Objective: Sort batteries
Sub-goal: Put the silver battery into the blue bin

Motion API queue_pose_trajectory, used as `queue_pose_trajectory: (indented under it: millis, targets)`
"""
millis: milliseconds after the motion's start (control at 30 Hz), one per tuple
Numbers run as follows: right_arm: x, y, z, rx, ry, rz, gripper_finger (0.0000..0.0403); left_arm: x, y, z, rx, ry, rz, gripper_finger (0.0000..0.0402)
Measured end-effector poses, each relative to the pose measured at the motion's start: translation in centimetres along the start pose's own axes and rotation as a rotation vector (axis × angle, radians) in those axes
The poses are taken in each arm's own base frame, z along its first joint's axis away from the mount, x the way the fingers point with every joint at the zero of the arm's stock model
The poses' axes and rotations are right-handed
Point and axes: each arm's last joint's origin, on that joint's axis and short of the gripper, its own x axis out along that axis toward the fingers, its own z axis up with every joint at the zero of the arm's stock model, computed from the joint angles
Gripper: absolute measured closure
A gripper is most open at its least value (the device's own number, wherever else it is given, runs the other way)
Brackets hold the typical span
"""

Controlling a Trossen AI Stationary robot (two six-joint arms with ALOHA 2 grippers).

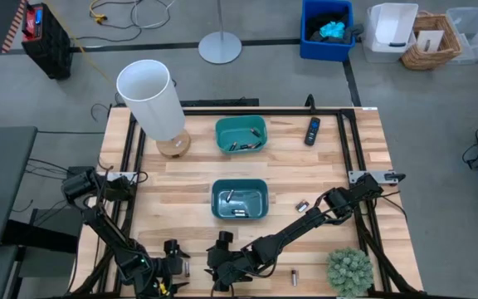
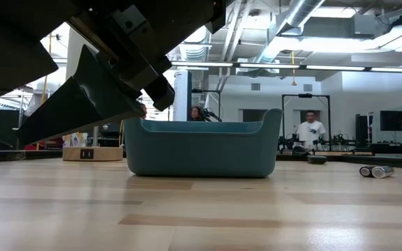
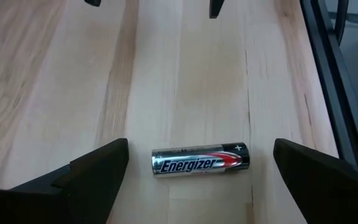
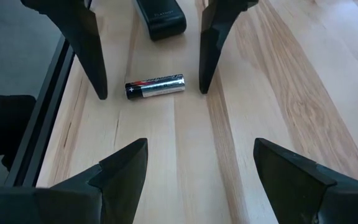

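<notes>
Top-down view, left to right. The left gripper (image 1: 175,267) is hovering at the table's (image 1: 181,187) near edge, toward seven o'clock from the near bin (image 1: 240,200), its fingers spread wide around a silver battery (image 1: 186,267) that is lying flat on the wood between them and touching neither; the left wrist view is showing this battery (image 3: 201,161) crosswise between the two dark fingers (image 3: 89,171). Just to the right, the right gripper (image 1: 221,274) is hanging at six o'clock from the near bin, its fingers parted and holding nothing; its wrist view is looking across the wood at the same battery (image 4: 155,86) framed by the left gripper's fingers (image 4: 79,37). At twelve o'clock from the near bin, the far bin (image 1: 241,134) is holding several batteries, and the near bin is holding a few as well. A loose battery (image 1: 294,275) is lying at five o'clock from the near bin, near the table's edge, and two more (image 1: 302,204) are lying at three o'clock; the low view is showing this pair (image 2: 376,171) side by side right of the bin (image 2: 202,146). A black remote (image 1: 312,130) is lying at three o'clock from the far bin.
</notes>
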Motion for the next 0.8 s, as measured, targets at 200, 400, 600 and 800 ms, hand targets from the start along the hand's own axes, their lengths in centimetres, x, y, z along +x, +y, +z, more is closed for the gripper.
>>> queue_pose_trajectory:
  millis: [200,400,600,800]
  targets:
    - [0.07,-0.17,0.03,0.000,0.003,-0.004,0.0092,0.00,0.19,-0.15,0.012,0.012,0.019,0.0003]
    - [0.07,-0.18,0.00,-0.001,0.006,-0.006,0.0092,0.04,0.50,-0.22,0.031,0.016,0.050,0.0003]
    - [0.07,-0.19,-0.01,-0.001,0.007,-0.006,0.0092,0.13,0.76,-0.19,0.041,0.021,0.070,0.0004]
    - [0.07,-0.19,-0.01,-0.002,0.007,-0.006,0.0092,0.13,0.92,-0.26,0.050,0.025,0.085,0.0033]
